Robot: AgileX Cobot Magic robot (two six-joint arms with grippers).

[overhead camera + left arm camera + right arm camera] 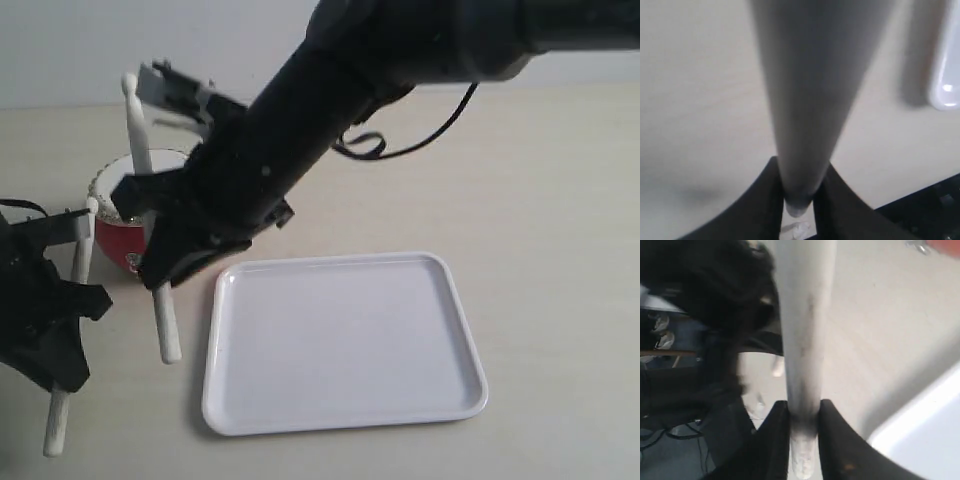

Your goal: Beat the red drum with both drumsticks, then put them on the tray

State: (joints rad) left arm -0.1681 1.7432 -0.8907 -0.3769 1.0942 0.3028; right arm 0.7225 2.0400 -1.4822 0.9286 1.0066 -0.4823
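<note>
The red drum (pixel 117 238) stands at the far left, half hidden behind my right arm. My right gripper (pixel 160 242) reaches across in front of it and is shut on a drumstick (pixel 136 130), which stands nearly upright with its rounded tip above the drum; in the right wrist view this stick (pixel 802 340) sits pinched between the jaws (pixel 803 426). My left gripper (pixel 66 300) is shut on the other drumstick (pixel 56 420), whose tip is at the drum's near rim; in the left wrist view that stick (pixel 807 90) fills the middle, held by the gripper (pixel 798 192). The white tray (pixel 445 330) lies to the right.
My right arm (pixel 330 90) crosses the table diagonally from the upper right, trailing a black cable (pixel 440 130). A tray corner (pixel 946 75) shows in the left wrist view, and a tray edge (pixel 930 432) and the black left arm (pixel 700 315) in the right wrist view.
</note>
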